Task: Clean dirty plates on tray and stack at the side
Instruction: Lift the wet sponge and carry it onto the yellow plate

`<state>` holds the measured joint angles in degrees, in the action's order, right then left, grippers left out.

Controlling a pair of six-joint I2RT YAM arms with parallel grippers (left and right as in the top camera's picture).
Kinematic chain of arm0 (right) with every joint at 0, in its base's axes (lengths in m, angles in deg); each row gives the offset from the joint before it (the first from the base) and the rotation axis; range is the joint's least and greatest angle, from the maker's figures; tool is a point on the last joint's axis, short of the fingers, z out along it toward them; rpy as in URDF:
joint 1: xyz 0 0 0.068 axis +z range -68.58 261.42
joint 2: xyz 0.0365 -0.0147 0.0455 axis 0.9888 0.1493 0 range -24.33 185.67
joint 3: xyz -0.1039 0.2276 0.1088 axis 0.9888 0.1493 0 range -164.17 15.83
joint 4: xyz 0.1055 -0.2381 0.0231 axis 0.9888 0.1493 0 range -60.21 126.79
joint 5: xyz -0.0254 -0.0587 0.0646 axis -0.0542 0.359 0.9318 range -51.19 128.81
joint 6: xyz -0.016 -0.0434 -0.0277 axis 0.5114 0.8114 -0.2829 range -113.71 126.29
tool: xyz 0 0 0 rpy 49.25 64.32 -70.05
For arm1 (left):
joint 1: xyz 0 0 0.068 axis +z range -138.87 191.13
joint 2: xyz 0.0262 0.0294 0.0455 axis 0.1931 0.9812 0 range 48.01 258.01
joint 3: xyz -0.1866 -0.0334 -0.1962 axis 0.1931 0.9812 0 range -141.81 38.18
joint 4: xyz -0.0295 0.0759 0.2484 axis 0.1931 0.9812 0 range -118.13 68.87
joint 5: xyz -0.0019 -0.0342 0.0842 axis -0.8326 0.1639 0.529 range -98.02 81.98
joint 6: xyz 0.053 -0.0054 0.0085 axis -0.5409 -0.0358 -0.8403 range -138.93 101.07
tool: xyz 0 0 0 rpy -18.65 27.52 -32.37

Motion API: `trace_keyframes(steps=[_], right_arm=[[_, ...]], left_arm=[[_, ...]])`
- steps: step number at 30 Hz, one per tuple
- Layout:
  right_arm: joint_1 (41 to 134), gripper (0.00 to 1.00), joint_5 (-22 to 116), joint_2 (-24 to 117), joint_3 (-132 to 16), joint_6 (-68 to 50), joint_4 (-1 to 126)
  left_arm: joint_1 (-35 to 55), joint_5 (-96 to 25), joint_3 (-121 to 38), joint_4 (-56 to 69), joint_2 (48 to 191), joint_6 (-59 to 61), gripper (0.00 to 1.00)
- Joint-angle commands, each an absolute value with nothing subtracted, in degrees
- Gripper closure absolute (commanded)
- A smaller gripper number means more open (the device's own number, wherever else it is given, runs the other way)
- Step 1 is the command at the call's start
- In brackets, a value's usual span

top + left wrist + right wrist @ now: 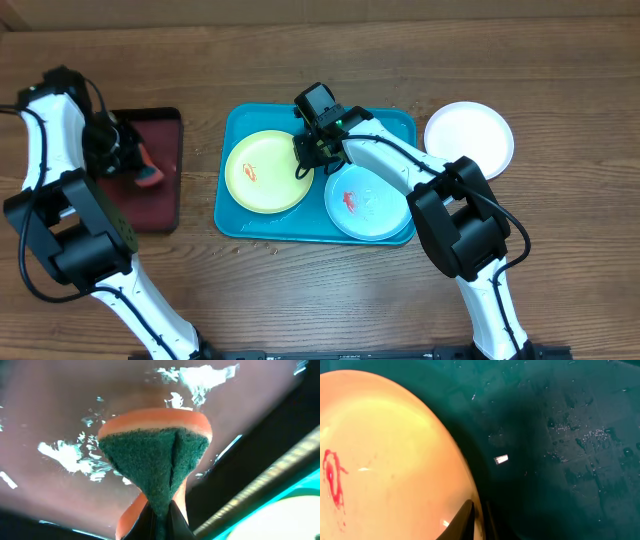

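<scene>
The turquoise tray (pixel 400 126) holds a yellow-green plate (pixel 262 175) on its left and a pale mint plate (pixel 372 205) on its right, each with a red smear. A white plate (pixel 469 138) lies on the table right of the tray. My right gripper (pixel 306 160) is shut on the yellow-green plate's right rim. In the right wrist view its fingers pinch the edge of that plate (pixel 385 460) at the gripper (pixel 479 511), above the wet tray floor (pixel 560 460). My left gripper (pixel 162 522) is shut on an orange sponge (pixel 155 460) with a green scrub face.
A dark red tray (pixel 160 205) lies left of the turquoise one, and the left gripper (pixel 128 150) holds the sponge (pixel 150 177) over it. Its surface (pixel 60 420) is wet with droplets. Both arms' bases stand at the table's front edge.
</scene>
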<state>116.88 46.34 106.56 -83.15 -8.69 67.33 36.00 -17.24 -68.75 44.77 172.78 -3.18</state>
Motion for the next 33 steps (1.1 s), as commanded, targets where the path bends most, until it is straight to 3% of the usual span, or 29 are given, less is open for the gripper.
trace_keyframes(steps=[1, 16, 33], right_arm=[[117.14, 0.9, 46.43, 107.8, -82.78, -8.8, 66.72], [117.14, 0.91, 46.01, 107.8, -82.78, -11.4, 66.28], [117.03, 0.96, 43.37, 107.8, -82.78, -21.19, 68.69]], left_arm=[[35.36, -17.11, -71.66, 45.58, 167.91, -1.28, 0.96], [22.84, -20.97, -68.84, 47.35, 164.93, -1.36, 0.96], [6.45, -20.65, -61.08, 36.27, 165.0, 3.45, 0.96]])
